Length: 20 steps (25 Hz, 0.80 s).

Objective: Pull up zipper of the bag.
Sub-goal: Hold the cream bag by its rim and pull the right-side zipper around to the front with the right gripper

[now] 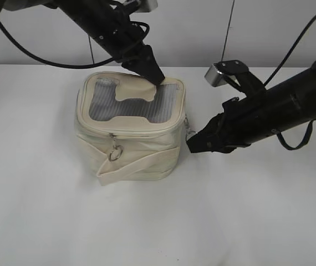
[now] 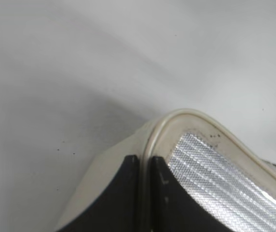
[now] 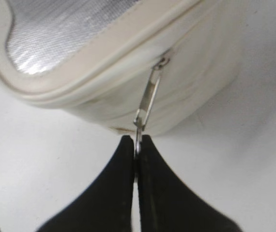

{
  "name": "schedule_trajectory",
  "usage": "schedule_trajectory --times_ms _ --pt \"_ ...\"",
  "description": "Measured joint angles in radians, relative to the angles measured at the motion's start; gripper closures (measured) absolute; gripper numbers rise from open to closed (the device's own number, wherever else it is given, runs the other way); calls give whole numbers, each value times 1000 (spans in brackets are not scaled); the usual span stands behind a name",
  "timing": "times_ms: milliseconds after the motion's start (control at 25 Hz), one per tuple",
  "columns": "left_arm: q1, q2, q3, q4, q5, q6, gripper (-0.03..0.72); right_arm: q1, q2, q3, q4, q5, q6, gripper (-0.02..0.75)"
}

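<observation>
The cream bag (image 1: 136, 149) stands on the white table, its grey mesh top (image 1: 163, 105) with a cream patch facing up. The zipper track (image 1: 141, 128) runs round the top rim; one silver ring pull (image 1: 115, 153) hangs on the front side. My left gripper (image 1: 157, 78) is shut on the bag's back rim (image 2: 145, 150), pinching the piped edge. My right gripper (image 1: 191, 144) is shut on the second silver zipper pull (image 3: 145, 104) at the bag's right side (image 3: 196, 72). The pull is drawn taut from its slider toward the fingertips (image 3: 137, 141).
A flat cream strap band (image 1: 138, 165) crosses the bag's front and sticks out at the lower left. White table (image 1: 64, 221) surrounds the bag. The right arm's black body (image 1: 274, 113) reaches in from the right.
</observation>
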Motion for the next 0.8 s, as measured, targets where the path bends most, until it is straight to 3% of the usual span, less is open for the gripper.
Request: schedule_trajectory --times_ms 200,520,800 --pt "-8 0 0 14 -26 -145 655 131 -23 39 68 -18 27 729" --pt "-27 0 1 47 -57 -270 655 427 3 3 293 -335 76 729" --pt "-30 0 1 56 -62 -293 655 464 98 -98 322 -364 134 729"
